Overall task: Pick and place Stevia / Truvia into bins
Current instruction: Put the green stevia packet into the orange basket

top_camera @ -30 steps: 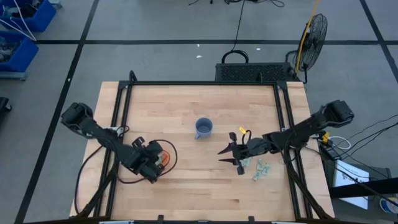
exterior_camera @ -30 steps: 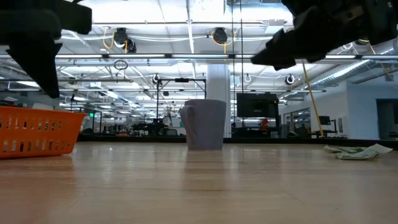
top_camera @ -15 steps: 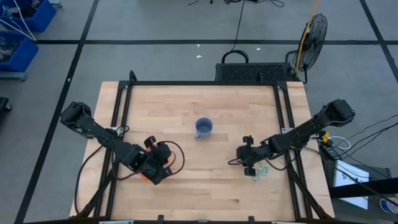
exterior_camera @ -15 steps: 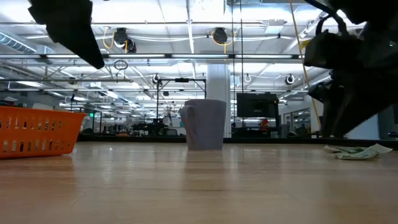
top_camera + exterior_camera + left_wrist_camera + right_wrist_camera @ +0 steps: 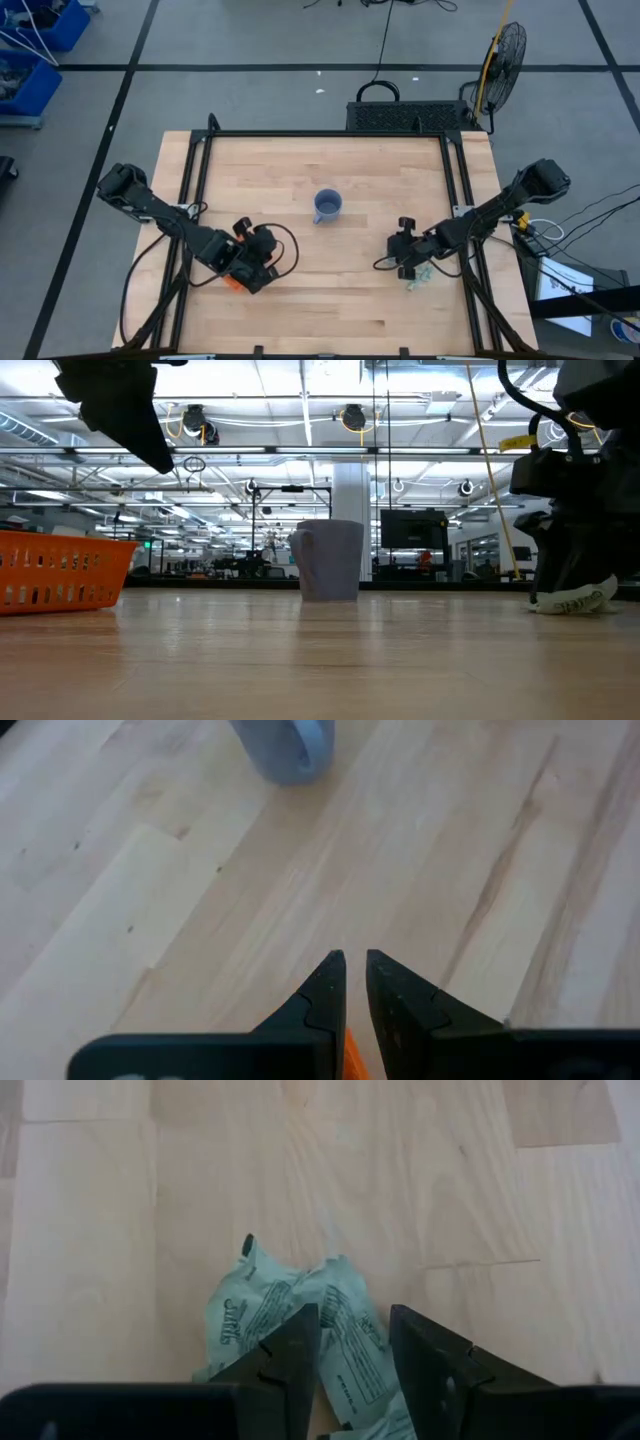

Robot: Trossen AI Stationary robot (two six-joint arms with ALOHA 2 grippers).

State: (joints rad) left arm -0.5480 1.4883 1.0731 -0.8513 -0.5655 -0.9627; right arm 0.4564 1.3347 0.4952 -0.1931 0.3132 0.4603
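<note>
Stevia packets (image 5: pixel 300 1325): crinkled pale-green paper; right pincer (image 5: pixel 355 1345) open above.

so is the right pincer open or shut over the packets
Open. In the right wrist view the right pincer shows a clear gap between its fingers, poised over the green packets lying on the table, none gripped.

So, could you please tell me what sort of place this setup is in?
Most likely a large open robotics lab or industrial workspace. The low view shows long rows of ceiling lights and monitors behind the wooden table, and the high view shows a floor fan on a taped concrete floor.
</note>
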